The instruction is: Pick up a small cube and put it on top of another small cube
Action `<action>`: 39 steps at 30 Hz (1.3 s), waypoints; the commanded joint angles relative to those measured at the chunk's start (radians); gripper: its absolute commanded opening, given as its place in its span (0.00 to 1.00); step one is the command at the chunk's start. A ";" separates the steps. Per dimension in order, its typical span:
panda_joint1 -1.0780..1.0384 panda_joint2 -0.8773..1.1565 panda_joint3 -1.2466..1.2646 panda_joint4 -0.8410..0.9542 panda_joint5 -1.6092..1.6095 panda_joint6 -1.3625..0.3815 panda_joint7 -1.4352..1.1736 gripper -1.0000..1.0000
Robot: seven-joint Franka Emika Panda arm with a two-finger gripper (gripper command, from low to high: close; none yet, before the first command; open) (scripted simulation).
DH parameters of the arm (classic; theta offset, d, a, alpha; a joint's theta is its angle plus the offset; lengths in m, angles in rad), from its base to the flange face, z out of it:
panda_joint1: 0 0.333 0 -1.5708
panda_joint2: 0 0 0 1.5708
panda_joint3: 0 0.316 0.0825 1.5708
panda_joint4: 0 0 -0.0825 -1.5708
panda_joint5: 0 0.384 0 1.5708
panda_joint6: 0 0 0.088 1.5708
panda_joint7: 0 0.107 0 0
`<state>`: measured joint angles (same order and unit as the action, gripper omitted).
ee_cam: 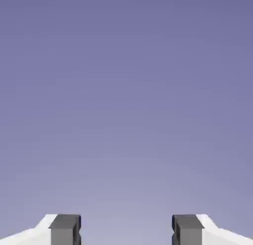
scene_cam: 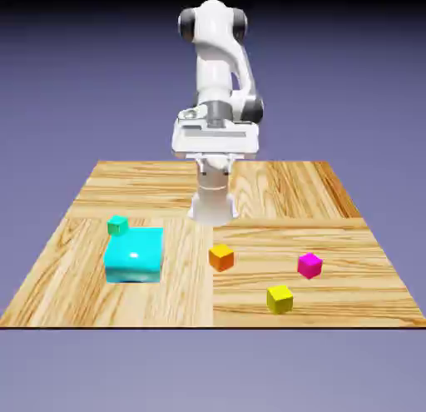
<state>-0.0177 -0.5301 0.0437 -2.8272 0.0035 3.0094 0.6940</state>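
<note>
Wooden table [scene_cam: 274, 194] first, with the white arm [scene_cam: 218, 61] standing over its far half. The big cyan block [scene_cam: 134, 255] is my landmark: a small green cube [scene_cam: 118, 225] sits just behind its left corner. To its right comes the orange cube [scene_cam: 221, 257], then magenta [scene_cam: 309, 265] farther right, yellow [scene_cam: 279, 299] nearer the front edge. The gripper [ee_cam: 126, 230] has its fingertips [ee_cam: 64, 229] spread wide, holding nothing, only backdrop between them.

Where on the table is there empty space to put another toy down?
Bare wood fills the table's far strip on both sides of the robot's base, and the near corner on the exterior view's left, in front of the big cyan block. It's busier between the orange cube, magenta cube and yellow cube. The small green cube sits by the cyan block.
</note>
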 commanded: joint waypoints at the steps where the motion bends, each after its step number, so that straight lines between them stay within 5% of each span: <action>1: -0.025 0.033 0.036 -0.014 0.003 -0.023 -0.039 0.50; 13: -0.279 0.375 0.411 -0.162 0.033 -0.259 -0.442 0.50; 27: 0.013 0.723 -0.058 -0.100 -0.554 0.004 -0.026 0.50; 28: 0.013 0.723 -0.058 -0.100 -0.554 0.004 -0.026 0.00; 39: -0.203 0.466 0.289 -0.146 -0.120 -0.191 -0.334 0.00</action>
<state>-0.2198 -0.0643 0.3322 -2.9730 -0.1168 2.8182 0.3605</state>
